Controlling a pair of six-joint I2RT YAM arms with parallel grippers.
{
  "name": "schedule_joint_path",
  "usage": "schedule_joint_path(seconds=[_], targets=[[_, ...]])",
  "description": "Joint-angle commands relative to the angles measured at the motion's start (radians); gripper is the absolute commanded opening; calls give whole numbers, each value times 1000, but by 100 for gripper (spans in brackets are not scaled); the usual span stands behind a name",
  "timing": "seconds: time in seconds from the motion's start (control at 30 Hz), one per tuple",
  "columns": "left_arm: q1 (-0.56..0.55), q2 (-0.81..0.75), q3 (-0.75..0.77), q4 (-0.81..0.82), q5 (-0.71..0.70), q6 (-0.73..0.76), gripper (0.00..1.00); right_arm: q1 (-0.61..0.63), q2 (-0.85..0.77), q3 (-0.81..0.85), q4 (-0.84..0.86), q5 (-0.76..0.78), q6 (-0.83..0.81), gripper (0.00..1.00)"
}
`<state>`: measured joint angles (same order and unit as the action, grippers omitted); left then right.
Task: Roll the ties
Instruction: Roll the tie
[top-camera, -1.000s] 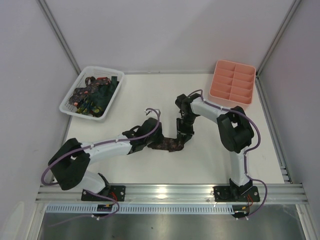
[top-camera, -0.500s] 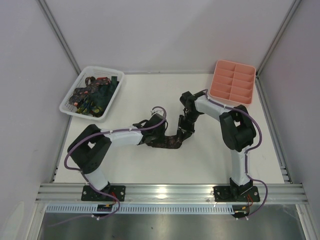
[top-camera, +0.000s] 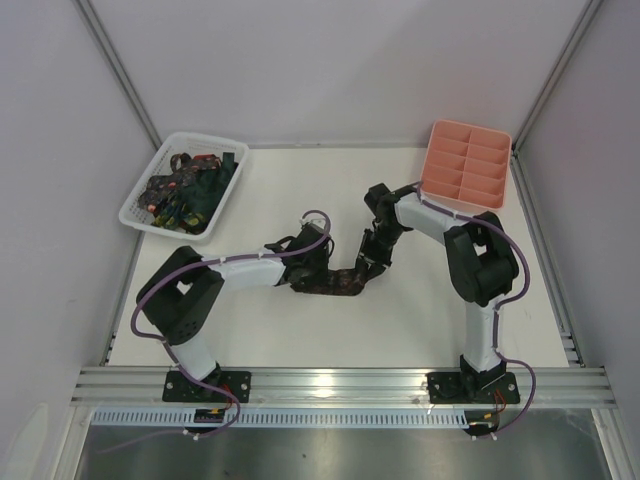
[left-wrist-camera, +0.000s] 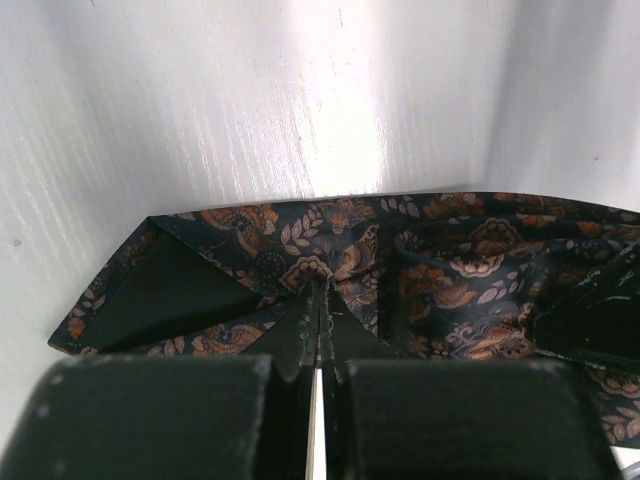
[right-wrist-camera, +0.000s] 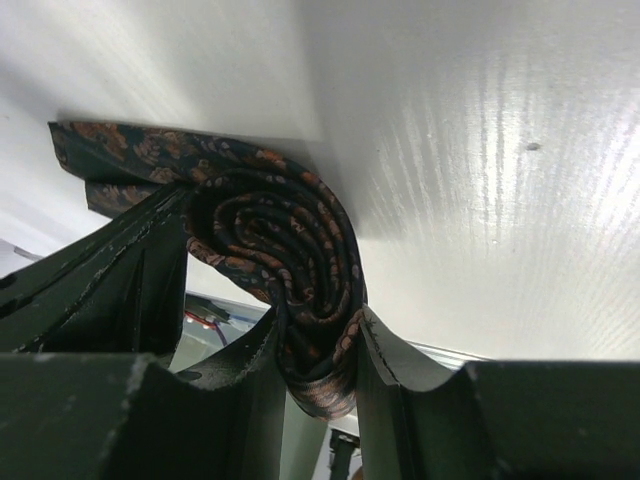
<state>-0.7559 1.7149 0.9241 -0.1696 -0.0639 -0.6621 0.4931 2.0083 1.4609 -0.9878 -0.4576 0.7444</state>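
A brown patterned tie (top-camera: 335, 284) lies at the table's middle, between my two grippers. My left gripper (top-camera: 308, 272) is at the tie's left end. In the left wrist view the left gripper (left-wrist-camera: 318, 292) is shut, its tips pinching the puckered fabric of the flat tie (left-wrist-camera: 440, 260) next to its pointed end. My right gripper (top-camera: 371, 262) is at the tie's right end. In the right wrist view the right gripper (right-wrist-camera: 318, 322) is shut on the tie's rolled coil (right-wrist-camera: 280, 240), held on edge so that its spiral shows.
A white lattice basket (top-camera: 137, 204) at the back left holds several dark green ties (top-camera: 195, 190). A pink compartment tray (top-camera: 465, 168) stands at the back right. The table's near edge has a metal rail (top-camera: 340, 382).
My left gripper has come down to the table. My right gripper has shifted slightly with the coil.
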Motion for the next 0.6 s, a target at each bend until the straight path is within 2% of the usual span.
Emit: schedule_joint_path(seconds=[0.0, 0.17, 0.27, 0.43, 0.57], targets=[[15, 14, 7, -39, -4, 25, 0, -10, -42, 4, -47, 71, 58, 0], [15, 3, 21, -41, -1, 32, 0, -1, -7, 79, -196, 201, 43, 0], [13, -26, 24, -3, 55, 44, 0, 9, 21, 107, -248, 244, 44, 0], [6, -61, 22, 80, 232, 42, 0, 21, 30, 130, -293, 278, 75, 0], [-26, -70, 32, 128, 265, 10, 1, 32, 46, 138, -339, 310, 87, 0]])
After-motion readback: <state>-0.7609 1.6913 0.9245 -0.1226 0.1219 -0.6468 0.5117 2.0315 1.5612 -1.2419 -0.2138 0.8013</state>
